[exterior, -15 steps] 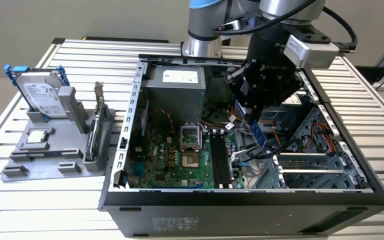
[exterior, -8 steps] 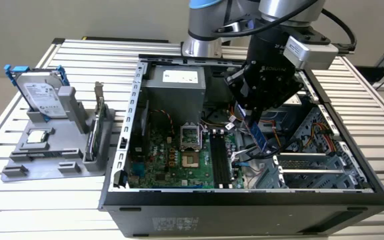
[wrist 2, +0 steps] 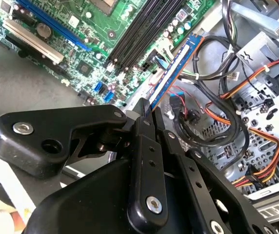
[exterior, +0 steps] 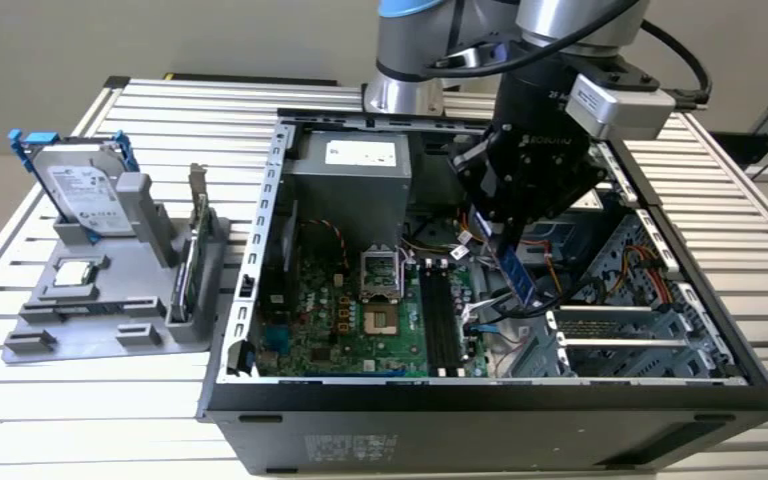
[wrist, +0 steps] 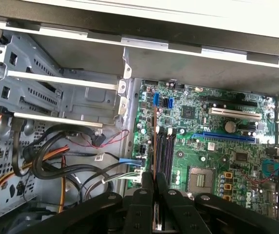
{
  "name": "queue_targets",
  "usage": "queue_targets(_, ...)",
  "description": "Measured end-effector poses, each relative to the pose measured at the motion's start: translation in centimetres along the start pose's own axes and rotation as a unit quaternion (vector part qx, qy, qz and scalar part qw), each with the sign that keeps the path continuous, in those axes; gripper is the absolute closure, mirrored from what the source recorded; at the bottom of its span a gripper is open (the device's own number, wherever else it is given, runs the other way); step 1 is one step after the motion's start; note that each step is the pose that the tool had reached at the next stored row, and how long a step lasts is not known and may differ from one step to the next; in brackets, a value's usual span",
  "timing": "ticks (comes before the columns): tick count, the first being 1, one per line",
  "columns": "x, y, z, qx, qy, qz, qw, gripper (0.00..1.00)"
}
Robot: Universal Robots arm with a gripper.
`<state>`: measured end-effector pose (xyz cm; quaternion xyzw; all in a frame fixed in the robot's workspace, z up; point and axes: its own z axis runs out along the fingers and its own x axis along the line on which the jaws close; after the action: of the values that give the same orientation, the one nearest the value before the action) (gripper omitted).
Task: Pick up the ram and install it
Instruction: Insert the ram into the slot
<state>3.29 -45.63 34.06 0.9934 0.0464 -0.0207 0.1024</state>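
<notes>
My gripper hangs inside the open computer case, shut on the ram. The ram is a narrow blue stick that slopes down out of the fingers. In the second wrist view the ram sticks out past the gripper over the edge of the motherboard and the cables. In the first wrist view the ram appears edge-on beyond the gripper, beside the black memory slots. Those memory slots lie just to the exterior view's left of the hanging stick.
A grey holder on the exterior view's left carries a hard drive and an expansion card. Inside the case are the power supply, loose cables and a metal drive cage.
</notes>
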Motion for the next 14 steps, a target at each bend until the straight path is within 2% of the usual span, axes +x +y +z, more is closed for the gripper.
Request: queue_targets(14, 0.02, -0.09, 0.4, -0.0106, -0.001, 0.0, 0.9999, 1.0)
